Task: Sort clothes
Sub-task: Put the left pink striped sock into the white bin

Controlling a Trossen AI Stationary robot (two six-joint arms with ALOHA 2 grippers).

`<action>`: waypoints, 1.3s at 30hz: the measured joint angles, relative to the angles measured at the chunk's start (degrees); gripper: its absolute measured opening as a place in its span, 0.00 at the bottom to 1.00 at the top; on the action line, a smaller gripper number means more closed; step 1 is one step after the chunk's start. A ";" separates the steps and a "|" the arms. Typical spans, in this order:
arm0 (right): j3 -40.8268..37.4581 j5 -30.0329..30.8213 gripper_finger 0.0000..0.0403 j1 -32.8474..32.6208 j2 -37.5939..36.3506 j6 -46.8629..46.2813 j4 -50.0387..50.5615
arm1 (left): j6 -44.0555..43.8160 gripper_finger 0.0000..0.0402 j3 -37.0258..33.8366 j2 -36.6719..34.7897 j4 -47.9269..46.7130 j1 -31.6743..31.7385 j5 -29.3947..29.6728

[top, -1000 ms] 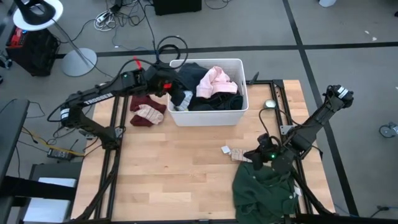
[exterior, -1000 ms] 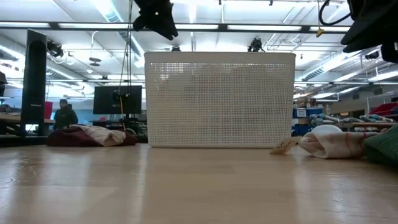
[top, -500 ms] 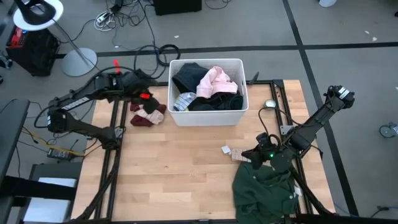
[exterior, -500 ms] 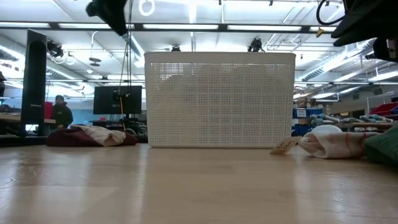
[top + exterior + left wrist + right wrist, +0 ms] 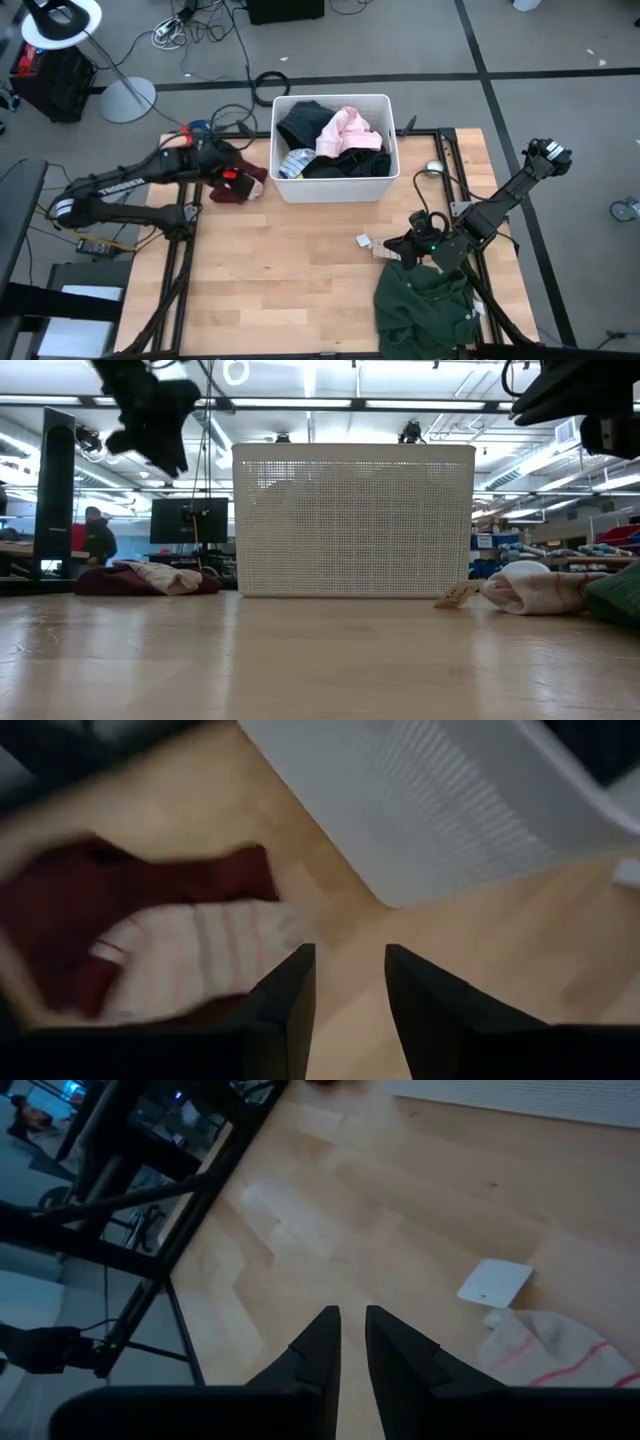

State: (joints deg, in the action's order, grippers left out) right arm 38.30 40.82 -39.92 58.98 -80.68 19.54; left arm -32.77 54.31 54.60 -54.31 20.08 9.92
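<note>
A maroon piece and a pink striped sock lie in a pile on the table, left of the white bin. My left gripper hovers above this pile, open and empty, its fingers pointing down. The bin holds a pink piece, black tops and a striped sock. A dark green top lies crumpled at the near right. My right gripper hangs above a pale striped sock beside it, its fingers almost together with a narrow gap.
A small white tag lies on the wood by the pale sock. Dark frame rails run along the table's left and right sides. Bare wood spreads between the bin and the near edge. A person stands far behind the table.
My left gripper has gone from over the bin's left wall toward the table's left edge, then down and toward the near edge, over the maroon and striped pile. The clothes have stayed where they were.
</note>
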 joint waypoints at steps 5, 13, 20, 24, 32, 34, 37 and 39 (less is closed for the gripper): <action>0.00 0.02 0.13 0.33 0.00 1.13 -0.03 | -6.67 0.31 -8.11 -0.93 5.23 4.63 -6.47; 0.00 0.00 0.13 2.05 0.00 1.44 -0.13 | -8.03 0.31 -14.14 1.49 5.16 12.28 -8.81; 0.00 -0.77 0.13 2.68 0.00 1.49 -0.21 | -3.53 0.31 -14.15 5.12 6.78 18.10 -2.74; 0.00 -0.82 0.13 2.89 0.00 1.84 -0.16 | -2.71 0.31 -14.15 8.99 9.13 19.90 -3.15; 0.00 -1.32 0.13 3.78 0.00 1.85 -0.16 | -0.47 0.36 -14.12 16.53 13.05 20.52 -4.86; 0.00 -1.48 0.13 3.93 0.00 1.83 -0.16 | 0.50 0.38 -14.08 18.41 13.78 20.54 -4.46; 0.00 -1.55 0.13 3.98 0.00 1.84 -0.16 | 2.00 0.41 -14.06 20.88 14.42 20.54 -3.91; 0.00 -1.55 0.13 4.16 0.00 1.83 -0.16 | 2.55 0.41 -14.06 22.45 13.58 20.54 -3.56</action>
State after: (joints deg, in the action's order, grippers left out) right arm 38.30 39.27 -35.76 58.98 -78.85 19.38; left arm -30.22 40.25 77.05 -40.72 40.62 6.37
